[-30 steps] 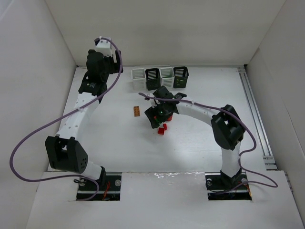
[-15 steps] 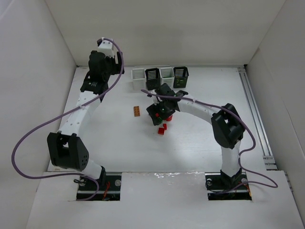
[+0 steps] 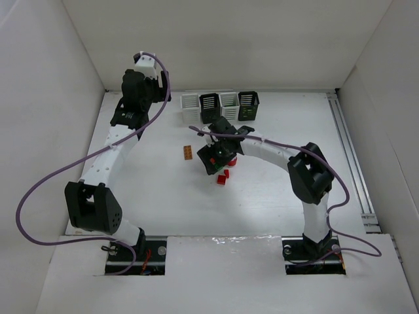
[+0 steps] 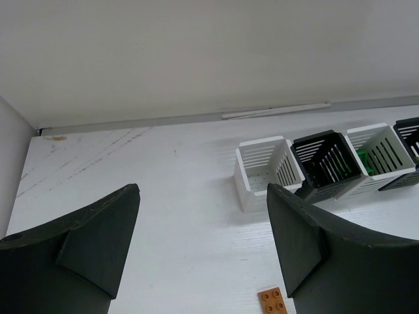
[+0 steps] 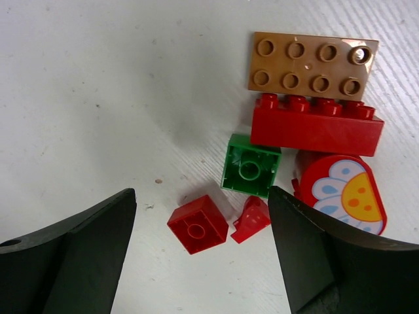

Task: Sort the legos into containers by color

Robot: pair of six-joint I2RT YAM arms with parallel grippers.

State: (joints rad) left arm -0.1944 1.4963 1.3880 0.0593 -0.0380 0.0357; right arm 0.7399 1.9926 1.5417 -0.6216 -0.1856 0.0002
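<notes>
Containers (image 3: 228, 98) stand in one row at the far side of the table (image 3: 163, 196), white, black, white, black, side by side, presumably so that each colour has its own drop point. The left arm (image 3: 108, 154) is raised at the far left, well apart from the bricks. The right gripper (image 3: 213, 162) hangs over loose red bricks (image 3: 223, 178) just in front of the row. A lone orange brick (image 3: 188, 152) lies to its left.

Left wrist view: left gripper (image 4: 203, 190) released, jaws wide, nothing between them. It faces the row, apparently kept out of the partner's way. Something green shows inside the second white bin (image 4: 376, 157).

Right wrist view: jaws gaping and holding nothing, straddling a small red square brick (image 5: 198, 224) and a red wedge-like piece (image 5: 251, 219) just beside it. Beyond lie a green square brick (image 5: 251, 165), a long red brick (image 5: 316, 127), a tan eight-stud brick (image 5: 313, 65) against it, and a red flower-printed piece (image 5: 344, 193). Judgement: the spread suits a descent on the small red brick, and the wedge could be caught too.
</notes>
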